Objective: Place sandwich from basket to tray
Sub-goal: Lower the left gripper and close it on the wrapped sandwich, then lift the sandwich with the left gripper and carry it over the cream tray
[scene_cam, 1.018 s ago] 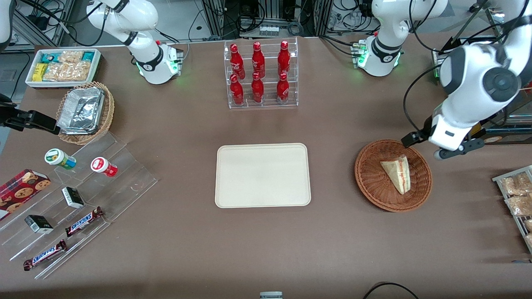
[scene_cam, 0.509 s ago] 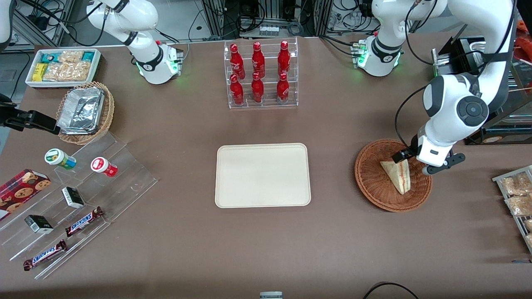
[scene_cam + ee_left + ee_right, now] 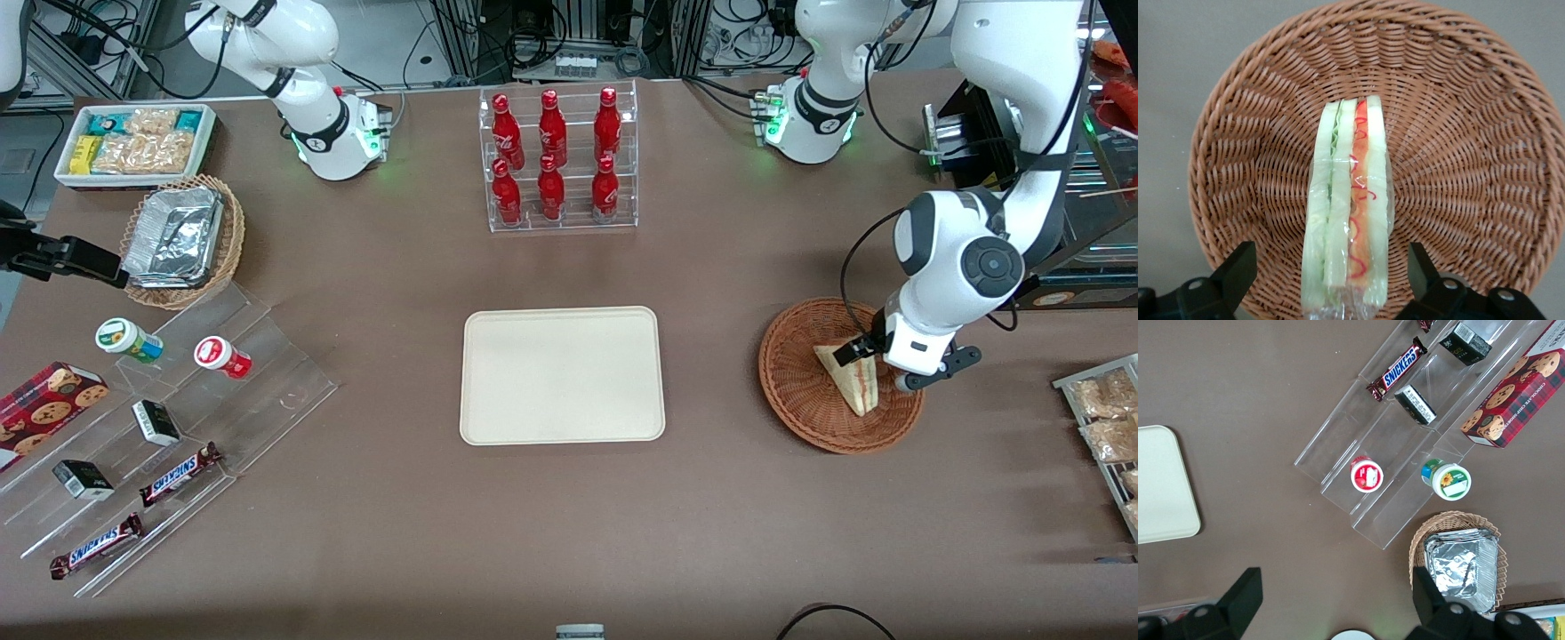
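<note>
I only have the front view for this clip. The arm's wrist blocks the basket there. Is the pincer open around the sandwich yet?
Observer: Not yet. In the left wrist view the pincer is open, but still above the sandwich, neither finger touching it.
Operator: How does the sandwich sit in the basket?
Observer: Its cut edge faces up, showing the red and green filling stripes under clear wrap, and it lies across the middle of the basket.
Operator: Anything else in the basket that might get caught?
Observer: No, only wicker shows around the sandwich.
Operator: Is the tray free?
Observer: The right wrist view shows a bare corner of the tray.
</note>
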### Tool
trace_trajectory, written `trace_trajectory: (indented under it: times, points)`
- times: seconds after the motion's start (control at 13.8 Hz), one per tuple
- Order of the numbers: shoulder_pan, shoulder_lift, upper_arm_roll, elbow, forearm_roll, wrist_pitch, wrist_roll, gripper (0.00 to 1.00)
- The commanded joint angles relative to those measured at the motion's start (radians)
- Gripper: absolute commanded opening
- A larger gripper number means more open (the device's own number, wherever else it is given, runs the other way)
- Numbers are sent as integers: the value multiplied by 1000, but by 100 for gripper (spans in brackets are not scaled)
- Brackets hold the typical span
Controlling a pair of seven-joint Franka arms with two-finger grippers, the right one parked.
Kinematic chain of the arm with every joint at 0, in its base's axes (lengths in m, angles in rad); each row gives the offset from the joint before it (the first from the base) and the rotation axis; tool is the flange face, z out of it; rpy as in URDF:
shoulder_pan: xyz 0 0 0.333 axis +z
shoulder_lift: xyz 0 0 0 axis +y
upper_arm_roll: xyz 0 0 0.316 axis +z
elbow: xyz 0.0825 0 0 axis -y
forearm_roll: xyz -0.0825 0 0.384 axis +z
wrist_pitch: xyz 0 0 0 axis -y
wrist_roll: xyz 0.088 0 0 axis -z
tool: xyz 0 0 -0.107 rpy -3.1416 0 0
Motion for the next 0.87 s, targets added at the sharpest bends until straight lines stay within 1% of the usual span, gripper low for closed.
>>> trace_trajectory:
  times: [0.0, 0.07, 0.15, 0.22, 0.29, 0.65, 0.8]
  points:
    - [5, 20, -4, 0, 17, 15, -30, 97]
    - [4, 29, -4, -3, 15, 29, -37, 79]
    - [5, 35, -4, -6, 17, 31, -57, 49]
    - [5, 34, -4, -8, 17, 29, -74, 14]
    - [7, 32, -4, -8, 17, 26, -74, 0]
    - [4, 24, -4, 6, 17, 5, -74, 0]
    - [-1, 18, -4, 32, 17, -39, -73, 0]
